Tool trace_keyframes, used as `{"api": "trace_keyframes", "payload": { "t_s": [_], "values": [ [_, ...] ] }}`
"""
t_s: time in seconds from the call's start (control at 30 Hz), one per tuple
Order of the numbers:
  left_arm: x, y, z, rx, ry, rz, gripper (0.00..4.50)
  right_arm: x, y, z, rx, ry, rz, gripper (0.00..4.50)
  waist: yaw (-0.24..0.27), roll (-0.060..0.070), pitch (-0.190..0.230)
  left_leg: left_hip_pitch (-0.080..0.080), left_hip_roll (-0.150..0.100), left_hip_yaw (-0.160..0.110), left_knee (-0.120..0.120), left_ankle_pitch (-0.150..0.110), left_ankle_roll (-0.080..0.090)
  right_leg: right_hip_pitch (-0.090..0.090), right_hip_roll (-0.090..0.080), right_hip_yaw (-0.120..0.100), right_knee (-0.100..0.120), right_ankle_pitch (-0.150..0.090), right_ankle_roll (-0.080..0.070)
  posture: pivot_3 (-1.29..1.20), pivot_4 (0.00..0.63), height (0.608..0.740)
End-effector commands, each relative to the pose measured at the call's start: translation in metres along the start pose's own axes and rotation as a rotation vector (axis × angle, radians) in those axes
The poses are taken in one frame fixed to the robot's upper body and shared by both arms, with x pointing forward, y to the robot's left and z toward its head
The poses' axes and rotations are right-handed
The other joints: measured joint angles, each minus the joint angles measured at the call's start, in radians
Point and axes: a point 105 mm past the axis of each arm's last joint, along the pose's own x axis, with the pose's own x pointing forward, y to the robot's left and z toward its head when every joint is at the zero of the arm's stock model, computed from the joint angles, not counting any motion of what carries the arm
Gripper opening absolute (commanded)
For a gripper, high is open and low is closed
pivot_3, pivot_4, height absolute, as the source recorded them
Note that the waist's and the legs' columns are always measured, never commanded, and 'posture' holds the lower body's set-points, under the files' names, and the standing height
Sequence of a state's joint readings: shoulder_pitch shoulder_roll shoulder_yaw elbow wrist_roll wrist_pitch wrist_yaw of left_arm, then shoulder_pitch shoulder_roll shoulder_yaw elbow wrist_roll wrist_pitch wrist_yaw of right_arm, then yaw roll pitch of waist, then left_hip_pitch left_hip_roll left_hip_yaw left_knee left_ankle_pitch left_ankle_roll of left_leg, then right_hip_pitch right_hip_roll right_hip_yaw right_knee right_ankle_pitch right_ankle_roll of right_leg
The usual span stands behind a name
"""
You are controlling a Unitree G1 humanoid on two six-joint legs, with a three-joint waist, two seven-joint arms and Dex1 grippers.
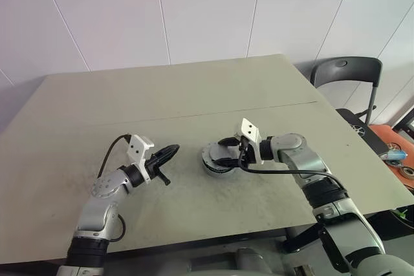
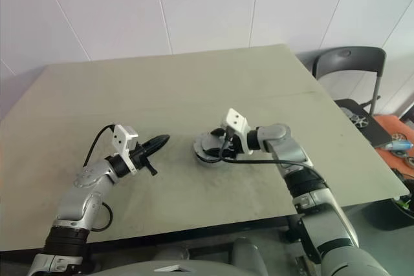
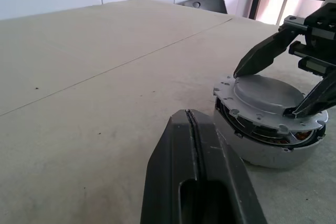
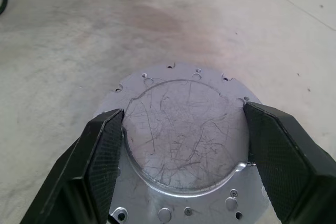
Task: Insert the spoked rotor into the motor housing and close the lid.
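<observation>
**Surroundings, non-task items**

Table (image 1: pixel 194 101): pale, matte top with a thin seam running across it. Black folding chair (image 1: pixel 346 72) stood beyond the table's far right corner. White panelled wall (image 1: pixel 194 11) rose behind the far edge.

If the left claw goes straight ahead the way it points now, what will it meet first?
Probably the motor housing with the lid resting on it. The shut left claw points across bare table toward it, though perhaps slightly to one side; depth is unclear.
</observation>
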State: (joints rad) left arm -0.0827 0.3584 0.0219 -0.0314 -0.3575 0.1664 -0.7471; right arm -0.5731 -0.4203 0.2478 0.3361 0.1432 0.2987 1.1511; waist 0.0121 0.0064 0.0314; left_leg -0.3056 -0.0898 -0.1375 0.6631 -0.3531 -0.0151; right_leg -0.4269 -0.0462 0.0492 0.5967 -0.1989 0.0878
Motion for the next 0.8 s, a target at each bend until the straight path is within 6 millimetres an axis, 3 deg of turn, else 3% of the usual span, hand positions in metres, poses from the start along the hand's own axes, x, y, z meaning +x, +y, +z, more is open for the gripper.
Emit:
{"api": "trace_keyframes", "payload": {
  "t_s": [0.03,0.6,0.8],
  "values": [
    [0.000,0.006,0.007,0.032,-0.022,0.022,0.00,-0.006,-0.003,0.018,-0.083,-0.029,0.019,3.24,0.001,0.000,0.000,0.000,0.000,0.000,0.000,0.000,0.000,0.000,0.000,0.000,0.000,0.000,0.000,0.00,0.000,0.740],
    [-0.001,0.010,0.006,0.037,-0.020,0.037,0.00,-0.002,-0.004,-0.013,-0.070,0.117,0.004,3.24,0.001,0.000,0.000,0.000,0.000,0.000,0.001,0.000,0.000,0.000,0.000,0.000,0.000,0.000,0.000,0.00,0.000,0.740],
    [0.000,0.010,0.006,0.035,-0.021,0.037,0.00,-0.004,0.003,-0.009,-0.036,0.093,0.057,3.24,0.002,-0.001,0.000,0.001,0.000,0.000,0.001,0.000,0.000,0.001,0.000,0.000,0.000,0.000,0.000,0.00,0.000,0.740]
  ]
}}
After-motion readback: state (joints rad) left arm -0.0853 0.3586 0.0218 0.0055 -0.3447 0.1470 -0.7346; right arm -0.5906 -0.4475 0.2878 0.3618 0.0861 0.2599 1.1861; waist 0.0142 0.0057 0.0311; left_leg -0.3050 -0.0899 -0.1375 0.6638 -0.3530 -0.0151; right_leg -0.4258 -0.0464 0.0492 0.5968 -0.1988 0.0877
